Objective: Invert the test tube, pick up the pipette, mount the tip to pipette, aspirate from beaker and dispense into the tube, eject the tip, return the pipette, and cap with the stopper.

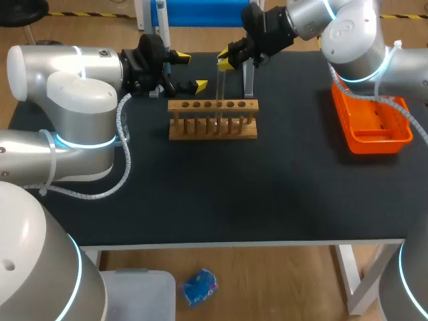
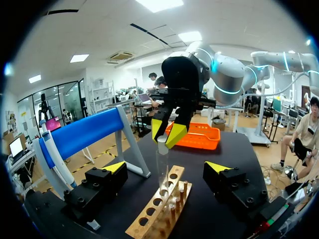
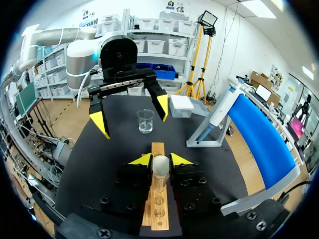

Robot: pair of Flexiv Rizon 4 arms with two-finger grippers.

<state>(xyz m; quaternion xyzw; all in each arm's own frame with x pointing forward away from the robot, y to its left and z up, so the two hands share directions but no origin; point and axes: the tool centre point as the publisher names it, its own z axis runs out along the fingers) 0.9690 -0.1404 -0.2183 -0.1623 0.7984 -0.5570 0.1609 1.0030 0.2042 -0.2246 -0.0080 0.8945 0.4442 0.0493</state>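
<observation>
Tube (image 1: 219, 93) pinched upright at rack (image 1: 212, 134) by R claw (image 1: 223, 61), L claw (image 1: 190, 72) wide; beaker (image 3: 145, 121) only in R wrist view

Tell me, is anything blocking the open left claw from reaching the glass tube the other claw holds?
Nothing visible does. The test tube stands upright, its lower end at the wooden rack, straight ahead of the left gripper, which is open, with only empty space between. The right gripper is shut on the tube's top end.

An orange basket (image 1: 373, 144) sits at the black table's (image 1: 267, 194) right edge.
</observation>
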